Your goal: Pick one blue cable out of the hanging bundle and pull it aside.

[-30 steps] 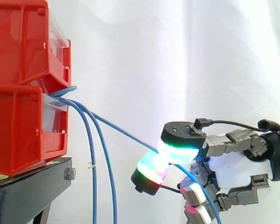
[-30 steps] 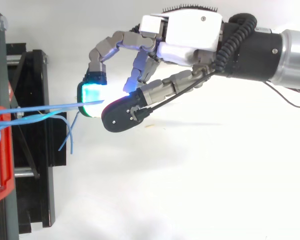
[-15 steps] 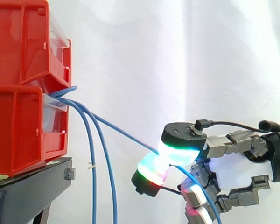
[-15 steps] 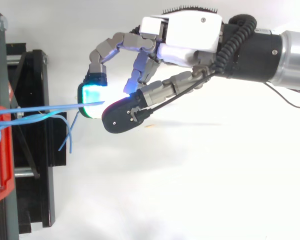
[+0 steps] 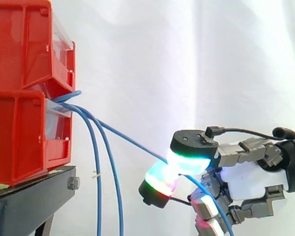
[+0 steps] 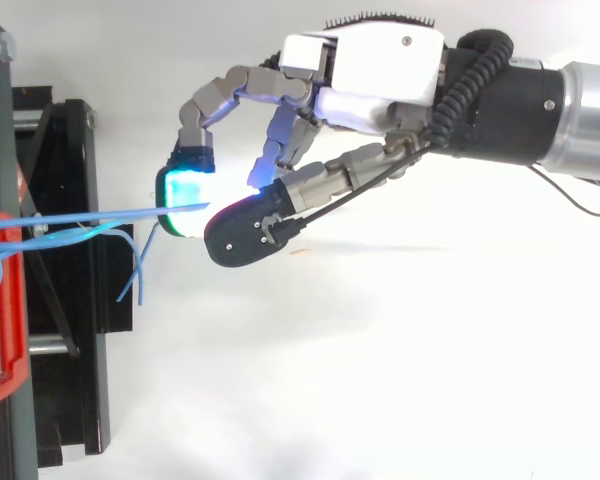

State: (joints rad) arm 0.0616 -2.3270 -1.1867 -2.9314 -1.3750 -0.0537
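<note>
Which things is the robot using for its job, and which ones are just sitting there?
Part of the job:
- robot hand with glowing fingertips, pinching the taut thin blue cable
- other blue cables, hanging loose from the bins

Just there:
- stacked red plastic bins
- black metal stand
- white curtain

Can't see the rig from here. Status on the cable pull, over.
Hand shut on one blue cable, fingers pinching it. Cable stretched taut from red bins to hand. Two other blue cables hang apart from hand.
</note>
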